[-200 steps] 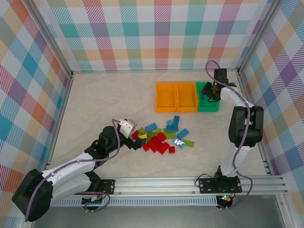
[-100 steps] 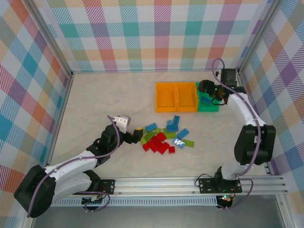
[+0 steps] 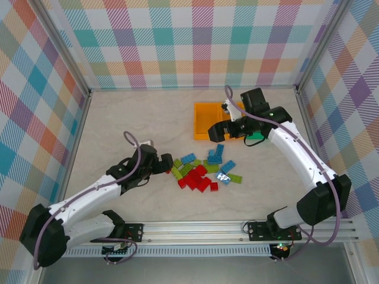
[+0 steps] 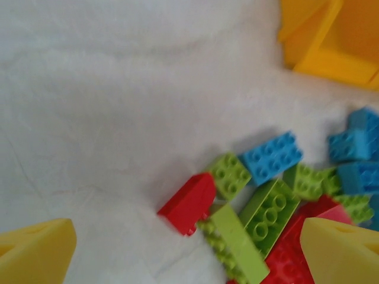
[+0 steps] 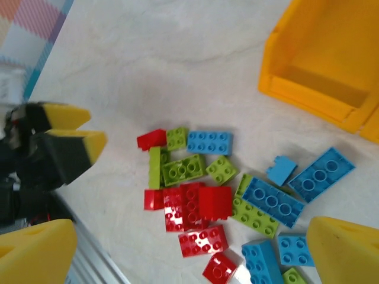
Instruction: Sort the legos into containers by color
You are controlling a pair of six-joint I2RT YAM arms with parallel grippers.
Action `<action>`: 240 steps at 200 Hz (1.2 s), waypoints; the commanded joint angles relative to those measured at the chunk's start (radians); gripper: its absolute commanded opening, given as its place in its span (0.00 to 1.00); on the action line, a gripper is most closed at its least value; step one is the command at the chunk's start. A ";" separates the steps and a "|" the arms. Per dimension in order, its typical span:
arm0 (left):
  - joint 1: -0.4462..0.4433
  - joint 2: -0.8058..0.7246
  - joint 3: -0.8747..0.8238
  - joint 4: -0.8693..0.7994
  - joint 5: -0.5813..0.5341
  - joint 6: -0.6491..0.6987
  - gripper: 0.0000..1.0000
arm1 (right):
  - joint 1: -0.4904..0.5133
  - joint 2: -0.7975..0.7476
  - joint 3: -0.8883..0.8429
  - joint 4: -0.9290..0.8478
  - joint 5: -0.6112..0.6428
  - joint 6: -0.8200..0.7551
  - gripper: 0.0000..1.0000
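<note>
Hovering beside the legos (image 3: pixel 201 174), the left gripper (image 4: pixel 189 251) is spread apart. Over the orange container (image 3: pixel 206 118), the right gripper (image 5: pixel 189 251) hangs spread too.

The pale marbled table (image 3: pixel 118 124) bears clustered legos (image 3: pixel 204 171), with containers (image 3: pixel 207 121) just beyond.

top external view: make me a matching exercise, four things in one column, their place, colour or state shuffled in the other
Things
1 left gripper
2 right gripper
3 leftmost orange bin
4 lego pile

Descriptions
a no bricks seen inside
b open, above the bins
c red, lime and blue mixed
d open, at the pile's left edge

Pairs: 1-d, 2-b, 3-a, 4-c
</note>
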 commanded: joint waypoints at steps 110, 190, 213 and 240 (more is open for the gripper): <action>0.101 0.484 0.252 -0.138 0.143 0.185 0.67 | 0.110 -0.018 0.003 -0.132 -0.004 -0.090 1.00; 0.115 0.530 0.223 -0.017 0.261 0.193 0.71 | 0.111 0.004 0.003 -0.111 -0.005 -0.077 1.00; 0.115 0.538 0.220 0.017 0.285 0.196 0.69 | 0.111 0.008 0.007 -0.115 0.001 -0.079 1.00; 0.115 0.592 0.245 0.003 0.258 0.203 0.67 | 0.111 0.008 0.010 -0.116 0.005 -0.081 1.00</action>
